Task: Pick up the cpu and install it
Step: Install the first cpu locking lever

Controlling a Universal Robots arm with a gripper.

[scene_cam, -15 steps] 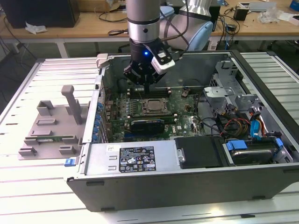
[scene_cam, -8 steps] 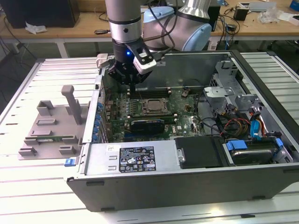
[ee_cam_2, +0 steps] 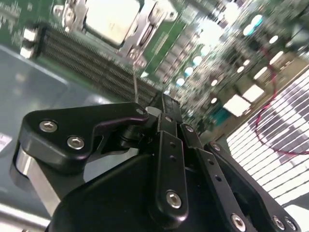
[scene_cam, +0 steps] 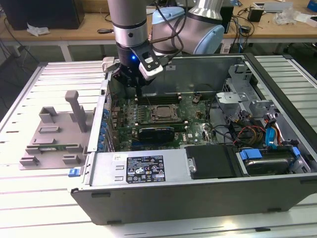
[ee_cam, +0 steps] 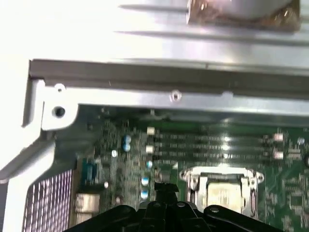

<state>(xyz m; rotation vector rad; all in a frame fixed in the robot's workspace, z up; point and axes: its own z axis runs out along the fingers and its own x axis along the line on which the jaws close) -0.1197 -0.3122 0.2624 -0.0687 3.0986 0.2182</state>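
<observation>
- A Universal Robots arm holds its gripper [scene_cam: 138, 92] inside an open computer case [scene_cam: 198, 191], low over the motherboard [scene_cam: 193, 130] and at about 10 o'clock from the CPU socket [scene_cam: 164, 113] in the exterior view.
- The cpu [ee_cam: 225, 195], pale and silvery, lies flat within the socket's metal frame in both wrist views, so the pick-up and placing look done.
- The gripper's fingers [ee_cam_2: 164, 108] appear pressed together with nothing between them, near the cpu but apart from it.
- A thin wire lever [ee_cam_2: 135, 79] stands upright beside the socket in the second wrist view, so the chip looks seated but probably not yet latched down.
- A long black card [scene_cam: 156, 133] sits at 6 o'clock from the socket, and the memory slots [scene_cam: 158, 97] run at 12 o'clock.
- A grey plastic tray [scene_cam: 52, 136] with upright posts rests on the slatted counter [scene_cam: 29, 198] at 9 o'clock from the case, well apart from the gripper.
</observation>
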